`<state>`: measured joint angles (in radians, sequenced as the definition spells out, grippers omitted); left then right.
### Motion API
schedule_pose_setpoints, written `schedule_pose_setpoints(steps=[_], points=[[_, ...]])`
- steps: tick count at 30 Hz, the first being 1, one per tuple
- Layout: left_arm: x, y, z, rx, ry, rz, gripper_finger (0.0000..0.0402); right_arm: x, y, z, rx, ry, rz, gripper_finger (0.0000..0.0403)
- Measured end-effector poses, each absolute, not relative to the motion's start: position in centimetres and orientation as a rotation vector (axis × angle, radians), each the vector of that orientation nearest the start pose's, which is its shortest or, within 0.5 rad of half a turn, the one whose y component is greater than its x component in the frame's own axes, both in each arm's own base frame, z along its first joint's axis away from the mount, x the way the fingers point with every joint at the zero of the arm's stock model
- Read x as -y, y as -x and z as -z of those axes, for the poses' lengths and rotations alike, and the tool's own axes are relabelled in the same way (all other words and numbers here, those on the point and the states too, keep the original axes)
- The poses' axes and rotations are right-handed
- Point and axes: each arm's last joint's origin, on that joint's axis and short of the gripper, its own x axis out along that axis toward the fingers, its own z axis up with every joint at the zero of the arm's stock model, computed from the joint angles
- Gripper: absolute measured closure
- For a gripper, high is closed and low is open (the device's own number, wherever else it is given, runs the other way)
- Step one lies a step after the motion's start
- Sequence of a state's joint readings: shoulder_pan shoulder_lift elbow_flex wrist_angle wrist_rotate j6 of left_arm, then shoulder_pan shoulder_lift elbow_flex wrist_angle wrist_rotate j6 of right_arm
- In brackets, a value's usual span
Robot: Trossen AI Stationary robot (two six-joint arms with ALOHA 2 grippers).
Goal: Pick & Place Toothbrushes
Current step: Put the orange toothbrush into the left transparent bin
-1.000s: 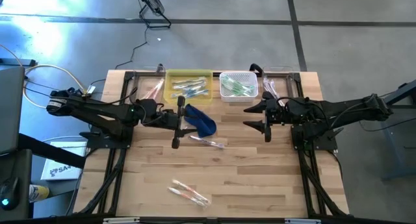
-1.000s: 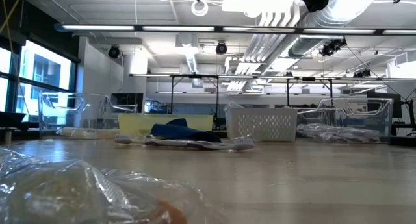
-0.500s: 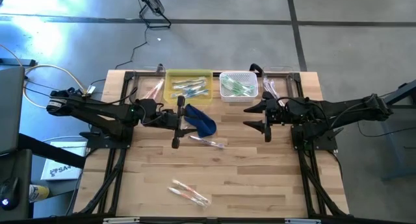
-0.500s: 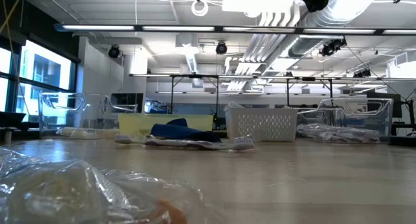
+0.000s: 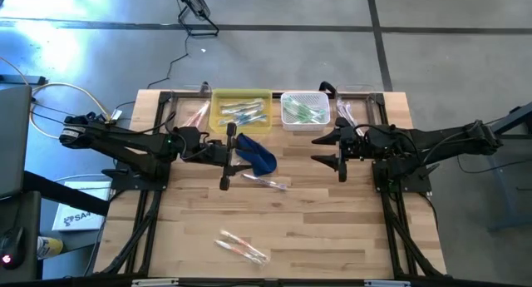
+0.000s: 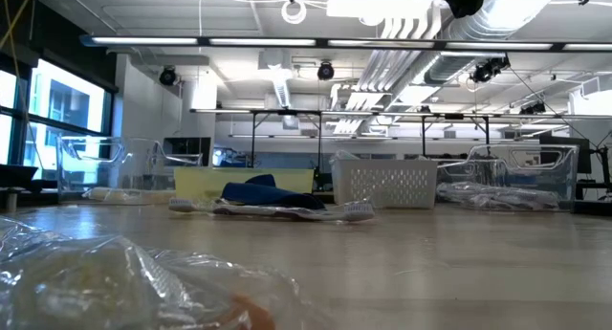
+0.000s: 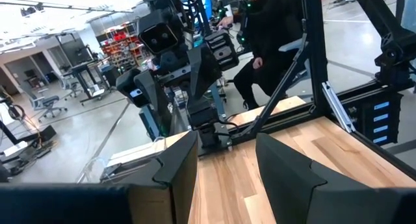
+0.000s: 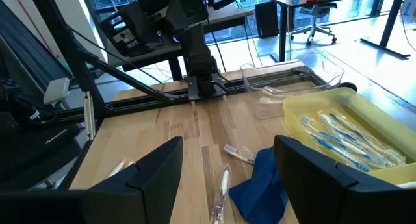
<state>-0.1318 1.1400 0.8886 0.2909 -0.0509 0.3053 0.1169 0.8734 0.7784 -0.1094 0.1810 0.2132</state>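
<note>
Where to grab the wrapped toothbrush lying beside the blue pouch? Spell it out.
Probably at mid-handle, from straight above. The wrapped toothbrush lies flat on the table, clear of the blue pouch, so fingers can straddle its thin shaft crosswise. The left tool hangs nearest.

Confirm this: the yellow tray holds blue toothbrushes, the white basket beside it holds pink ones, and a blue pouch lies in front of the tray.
One error: the white basket holds green toothbrushes, not pink, as the high view shows. The yellow tray with blue toothbrushes and the blue pouch in front of it are right.
</note>
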Motion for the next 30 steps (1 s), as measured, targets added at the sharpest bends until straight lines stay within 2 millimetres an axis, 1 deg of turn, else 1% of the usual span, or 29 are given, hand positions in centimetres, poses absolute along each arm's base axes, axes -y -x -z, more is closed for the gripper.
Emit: schedule_pose_setpoints(steps=[7,11,20,30], points=[[3.3,-25.6,-34.5,0.063,-0.255,0.095,0.0249,-1.7,-19.4,-32.3,-0.194,-0.182,0.085,0.0169],[3.6,-25.6,-34.9,0.104,-0.251,0.119,0.0249,-1.7,-19.4,-32.3,-0.194,-0.182,0.085,0.0169],[5.8,-25.2,-35.1,0.131,-0.275,0.169,0.0249,-1.8,-19.4,-32.3,-0.195,-0.185,0.084,0.0169],[8.3,-24.5,-35.0,0.127,-0.284,0.16,0.0249,-1.8,-19.4,-32.3,-0.194,-0.185,0.084,0.0169]])
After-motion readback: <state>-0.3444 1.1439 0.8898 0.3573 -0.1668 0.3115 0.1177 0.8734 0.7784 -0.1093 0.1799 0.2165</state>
